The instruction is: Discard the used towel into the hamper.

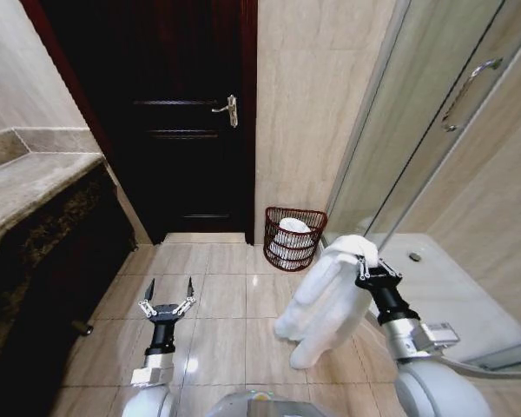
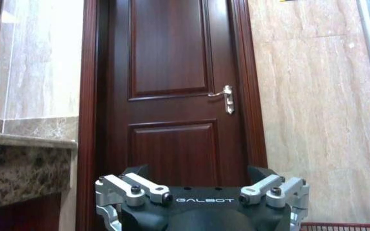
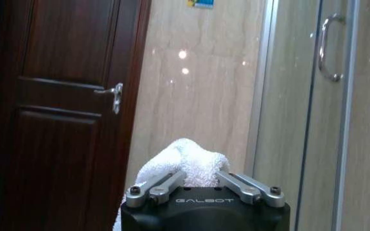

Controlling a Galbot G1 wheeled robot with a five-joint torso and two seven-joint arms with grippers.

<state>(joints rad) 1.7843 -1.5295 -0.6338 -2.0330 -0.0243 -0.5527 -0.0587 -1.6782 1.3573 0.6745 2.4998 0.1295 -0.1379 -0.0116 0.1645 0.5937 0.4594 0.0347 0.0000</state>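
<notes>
While the head view shows your right gripper [image 1: 362, 261] clamped on the white towel [image 1: 323, 300], its soft, light folds sag below the fingers, short of the hamper [image 1: 293, 237]; the left gripper [image 1: 168, 300] idles, fingers spread. From the right wrist, terry bunches between the fingers [image 3: 162, 185], so keep that pinch.

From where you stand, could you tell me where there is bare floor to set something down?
Bare tile lies between the door and the open left hand, over to the counter. It is crowded on the right: the hamper against the wall already holds something white, and the right hand grips the hanging towel before it.
</notes>
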